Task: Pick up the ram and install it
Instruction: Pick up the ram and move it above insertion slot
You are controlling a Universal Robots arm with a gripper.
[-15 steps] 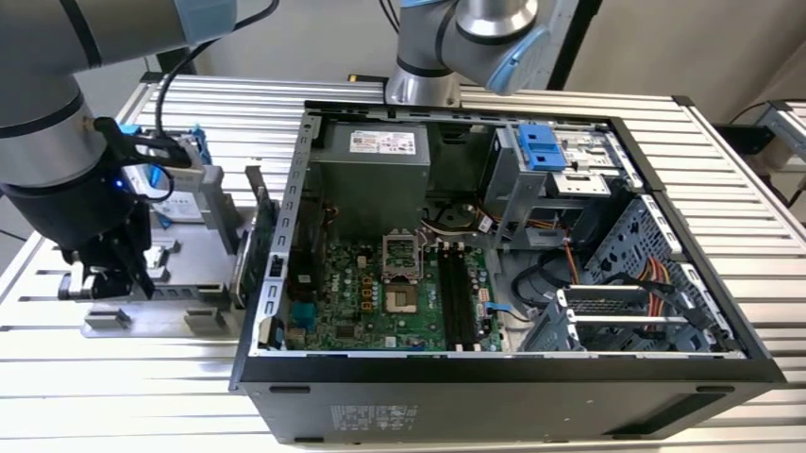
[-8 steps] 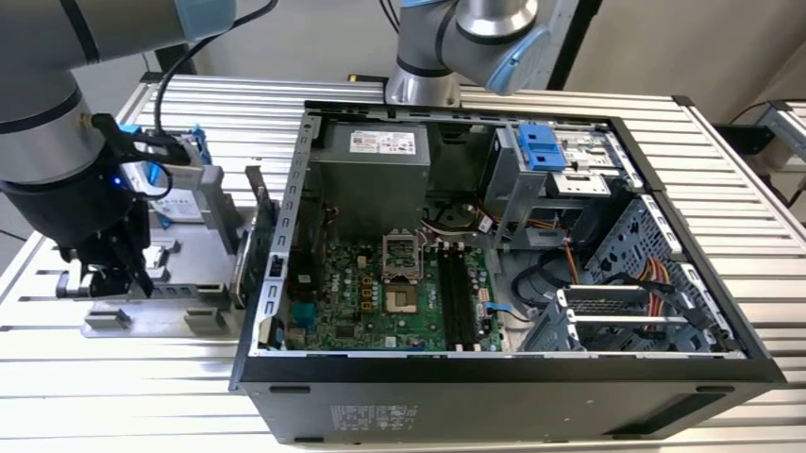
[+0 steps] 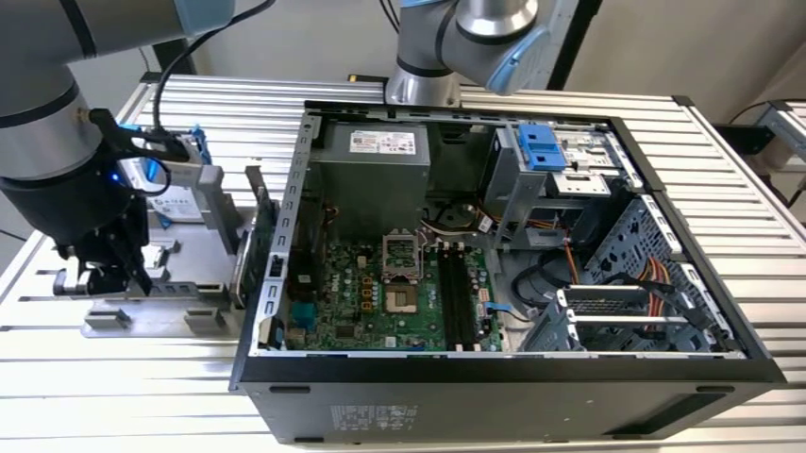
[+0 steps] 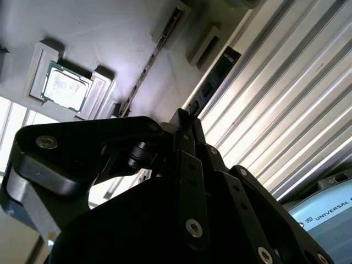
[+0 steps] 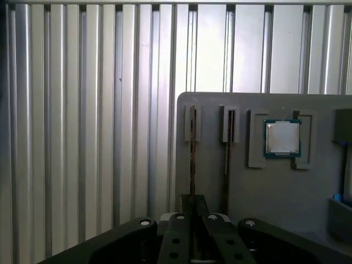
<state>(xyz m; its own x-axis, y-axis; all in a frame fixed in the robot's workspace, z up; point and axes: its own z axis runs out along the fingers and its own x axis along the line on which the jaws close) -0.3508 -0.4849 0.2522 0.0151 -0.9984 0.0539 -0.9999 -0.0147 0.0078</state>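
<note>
the claw (image 3: 120, 278) hung low over a grey fixture tray (image 3: 189, 307) at the exterior view's left, on the ribbed aluminium tabletop (image 3: 126, 396). in the first wrist view the claw (image 5: 192, 206) had its fingers drawn in close, and the ram (image 5: 192, 159) ran edge-on between them as a thin dark line, pinched there. the stick hung upright above the slot nearest the tray's (image 5: 264, 198) edge, its far end clear of the small grey bracket. in the second wrist view the ram (image 4: 217, 77) showed along that same edge, just beside the tabletop's (image 4: 297, 110) ribs, and reached up to the claw (image 4: 187, 124). a second slot (image 5: 228, 137) ran parallel just beside it. beyond that a processor chip (image 5: 282, 137) sat in its recess, well clear of the fingers. a hard drive in a blue frame (image 3: 170, 175) stood behind the claw. a dark card (image 3: 259, 236) stood on edge between the tray and the open computer case (image 3: 504, 377). the motherboard (image 3: 377, 302) lay inside the case.
</note>
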